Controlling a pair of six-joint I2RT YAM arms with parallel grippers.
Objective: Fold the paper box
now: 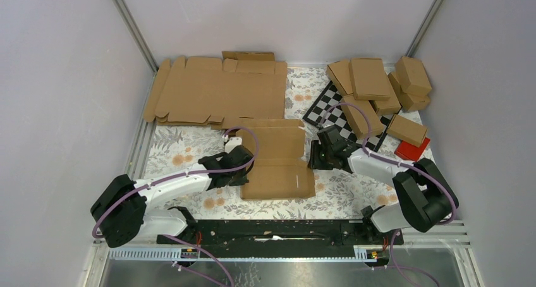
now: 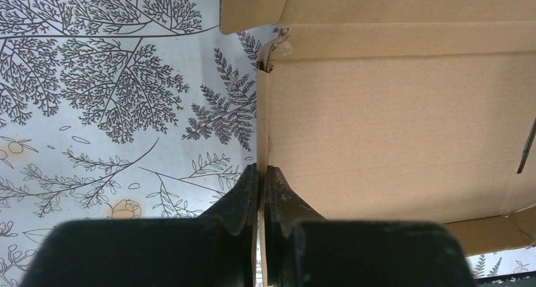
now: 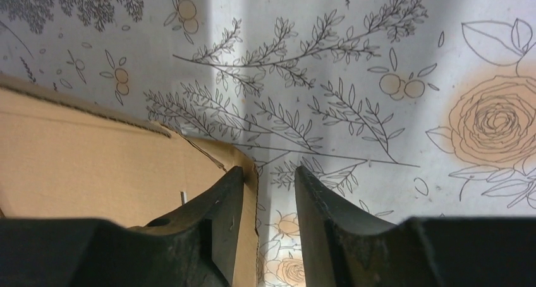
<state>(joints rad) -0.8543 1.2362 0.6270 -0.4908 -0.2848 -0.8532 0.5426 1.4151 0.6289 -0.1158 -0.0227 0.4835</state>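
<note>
The paper box [image 1: 278, 164] is a flat brown cardboard blank with flaps, lying mid-table between my grippers. My left gripper [image 1: 239, 167] is at its left edge and shut on that edge; in the left wrist view the fingers [image 2: 243, 195] pinch the thin cardboard edge [image 2: 392, 129]. My right gripper [image 1: 314, 155] is at the box's right edge, open. In the right wrist view the right gripper [image 3: 268, 176] straddles the cardboard edge [image 3: 95, 167], with the left finger [image 3: 218, 201] over the board and the right finger over the cloth.
A large stack of flat cardboard blanks [image 1: 218, 91] lies at the back left. Several folded cartons [image 1: 373, 85] sit at the back right on a chequered board [image 1: 332, 110]. A red block [image 1: 412, 150] is by the right arm. The floral cloth [image 1: 177, 148] covers the table.
</note>
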